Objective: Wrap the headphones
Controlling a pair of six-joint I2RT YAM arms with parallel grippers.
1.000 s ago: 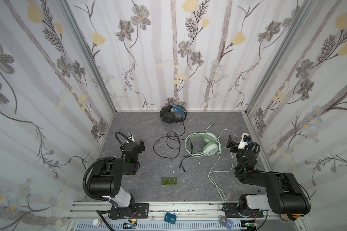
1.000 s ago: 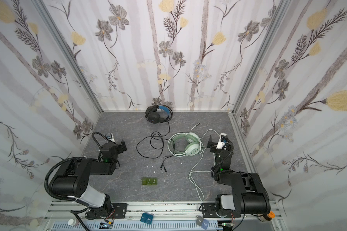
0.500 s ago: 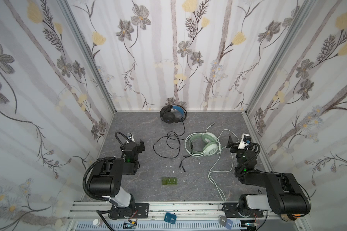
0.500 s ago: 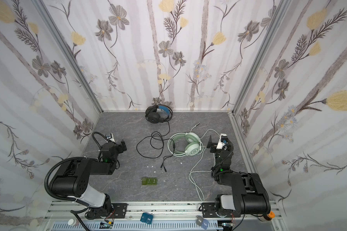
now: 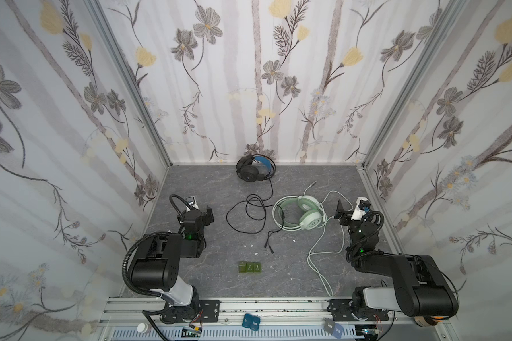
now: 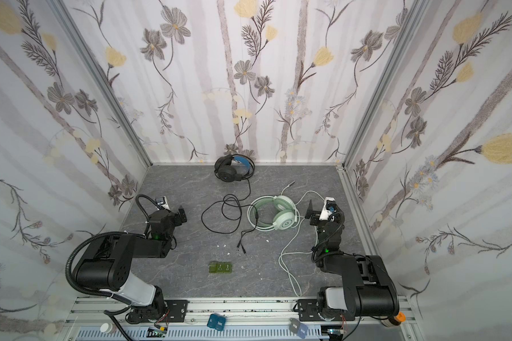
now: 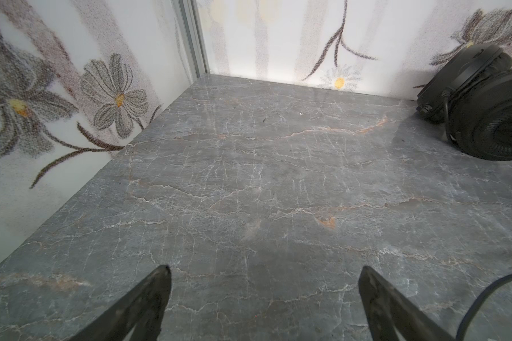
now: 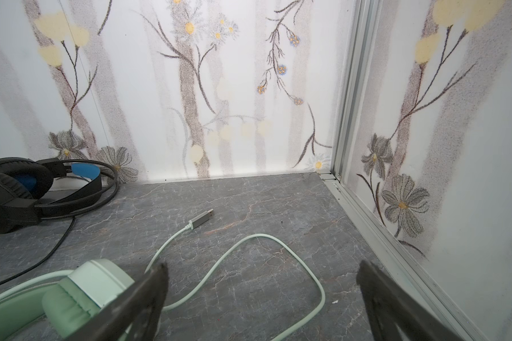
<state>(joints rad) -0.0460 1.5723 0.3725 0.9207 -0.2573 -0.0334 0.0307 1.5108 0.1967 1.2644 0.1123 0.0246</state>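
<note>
- Right beside the mint headset, on its R side, you see your R gripper. Fingers spread wide, nothing in them.
- Mint headset lies flat on the grey table. Ear cups are on the R gripper's side, band ring on the other side.
- Pale cable comes off the mint headset's R side, loops on the table by the R gripper, then trails off in front of the headset.
- Silver plug lies just behind the mint headset.
- Black headset sits well behind the mint headset & a bit L, up by the wall.
- Black cable lies in loose loops just L of the mint headset. One bit crosses the mint band.
- Your L gripper is well to the L of the mint headset, past the black loops. Fingers wide, empty, bare table under them.
- Green blocks sit in front of the mint headset, a bit L.
</note>
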